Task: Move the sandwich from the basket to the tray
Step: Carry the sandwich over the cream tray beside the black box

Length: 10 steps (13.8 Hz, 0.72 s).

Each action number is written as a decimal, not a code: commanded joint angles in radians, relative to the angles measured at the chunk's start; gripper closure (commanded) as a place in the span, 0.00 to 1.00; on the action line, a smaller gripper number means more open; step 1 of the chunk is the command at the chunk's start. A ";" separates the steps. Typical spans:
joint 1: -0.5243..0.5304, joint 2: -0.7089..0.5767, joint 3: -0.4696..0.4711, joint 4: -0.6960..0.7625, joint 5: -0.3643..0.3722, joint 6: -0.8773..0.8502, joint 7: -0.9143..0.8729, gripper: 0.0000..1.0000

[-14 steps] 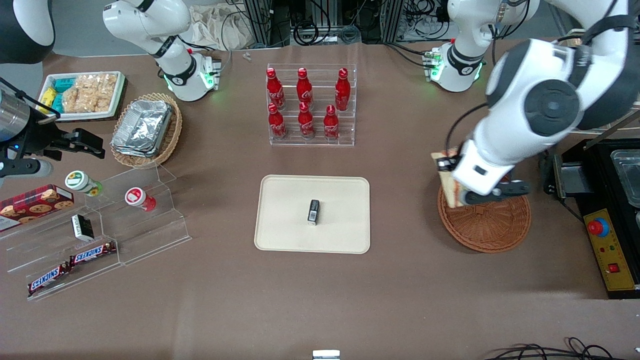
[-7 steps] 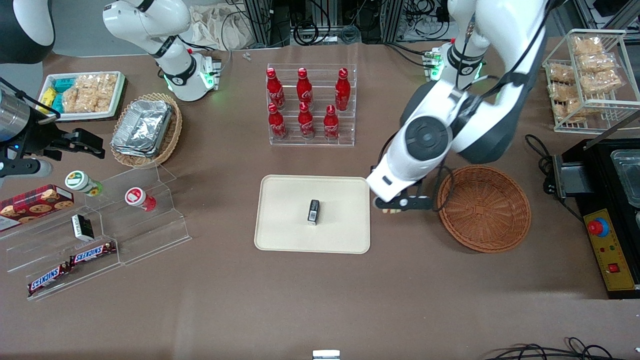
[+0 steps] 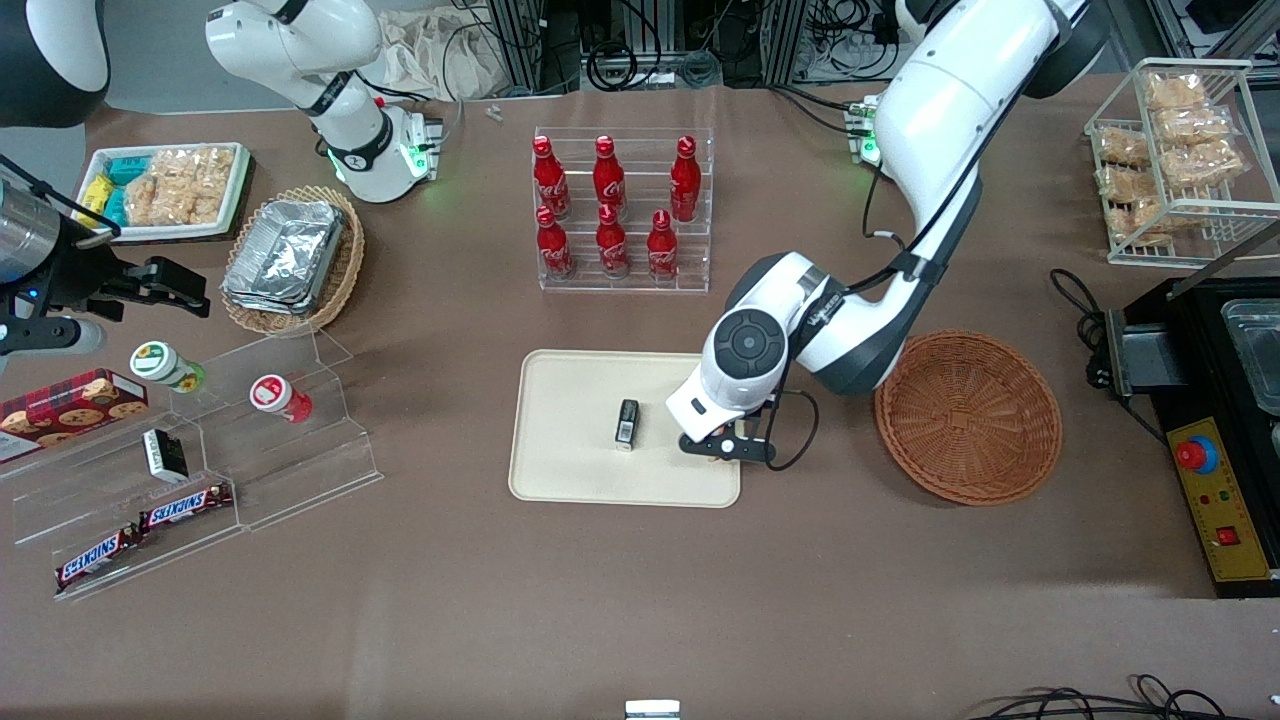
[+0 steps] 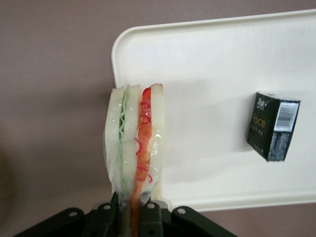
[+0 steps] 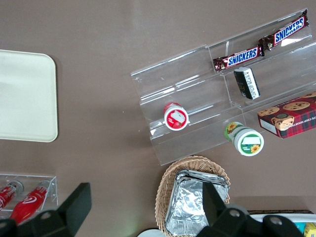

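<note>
My left arm's gripper [image 3: 725,447] hangs over the edge of the cream tray [image 3: 570,470] nearest the basket. In the left wrist view the gripper [image 4: 131,212] is shut on the sandwich [image 4: 136,140], a wrapped white wedge with green and orange-red layers, pinched at its narrow end between the fingers [image 4: 150,217]. The sandwich hangs above the tray's rim [image 4: 148,37] near a corner. In the front view the arm hides the sandwich. The reddish-brown wicker basket [image 3: 968,415] sits empty beside the tray, toward the working arm's end.
A small black box [image 3: 627,423] lies on the tray and also shows in the left wrist view [image 4: 273,126]. A rack of red bottles [image 3: 620,210] stands farther from the front camera. A foil-filled tan basket [image 3: 290,255] and an acrylic snack stand [image 3: 200,450] lie toward the parked arm's end.
The gripper has brought the sandwich down past the wicker basket and carried it sideways to the tray's edge. The basket is still empty.
</note>
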 commanded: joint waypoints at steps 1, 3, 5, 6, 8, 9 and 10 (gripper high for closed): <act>-0.022 0.043 0.003 0.035 0.021 0.047 -0.013 1.00; -0.022 0.066 0.005 0.033 0.021 0.088 -0.016 1.00; -0.024 0.081 0.005 0.033 0.021 0.090 -0.019 1.00; -0.024 0.083 0.005 0.032 0.015 0.090 -0.022 0.88; -0.024 0.083 0.005 0.032 0.010 0.090 -0.050 0.21; -0.024 0.083 0.005 0.030 0.012 0.090 -0.056 0.01; -0.024 0.080 0.005 0.032 0.008 0.089 -0.065 0.01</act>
